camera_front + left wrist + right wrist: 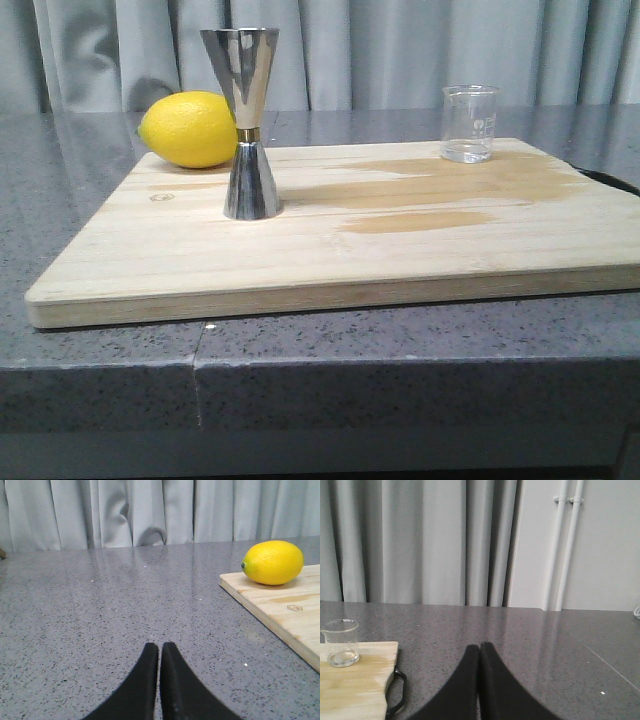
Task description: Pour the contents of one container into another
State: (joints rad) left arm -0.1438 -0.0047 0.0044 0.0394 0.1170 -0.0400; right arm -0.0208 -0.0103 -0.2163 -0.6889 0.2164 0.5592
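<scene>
Clear straight-sided glass cup [469,124], shiny steel hourglass jigger [247,122], wooden board [330,250]

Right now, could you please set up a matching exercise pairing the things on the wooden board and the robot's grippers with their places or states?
Column one:
1. yellow lemon
2. tall steel hourglass jigger
3. small clear glass cup
4. left gripper

Column two:
A. upright near the board's far right corner
B. fingers shut, empty, above the grey counter
C. lying at the board's far left corner
D. upright on the board, just right of the lemon

The board is the pale wooden cutting board.

Pairs: 1-C, 2-D, 3-A, 4-B
</scene>
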